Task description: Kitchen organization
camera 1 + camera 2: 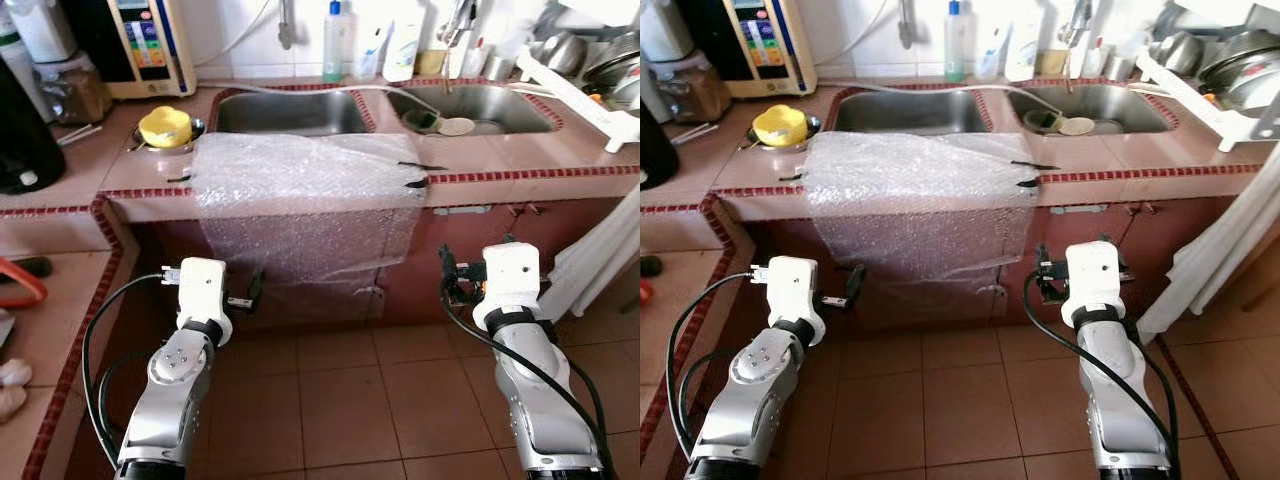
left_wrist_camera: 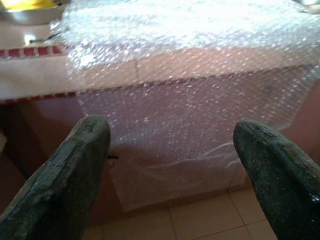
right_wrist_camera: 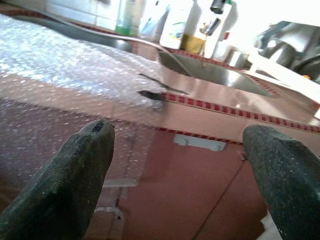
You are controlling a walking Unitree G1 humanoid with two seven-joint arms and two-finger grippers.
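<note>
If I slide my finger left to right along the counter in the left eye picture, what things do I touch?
Yellow bowl → bubble wrap → left sink → right sink → white dish rack.

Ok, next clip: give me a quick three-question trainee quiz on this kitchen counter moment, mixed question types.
1. True or false: the bubble wrap lies flat on the counter with nothing hanging over the edge.
2. Multiple choice: the yellow object sits (A) inside the right-hand sink, (B) on the counter to the left of the sinks, (C) on the floor.
3. Fill in: in both wrist views, the left gripper and the right gripper have their fingers ____.

Key: 1 false, the sheet drapes down over the cabinet front; 2 B; 3 open, holding nothing.
</note>
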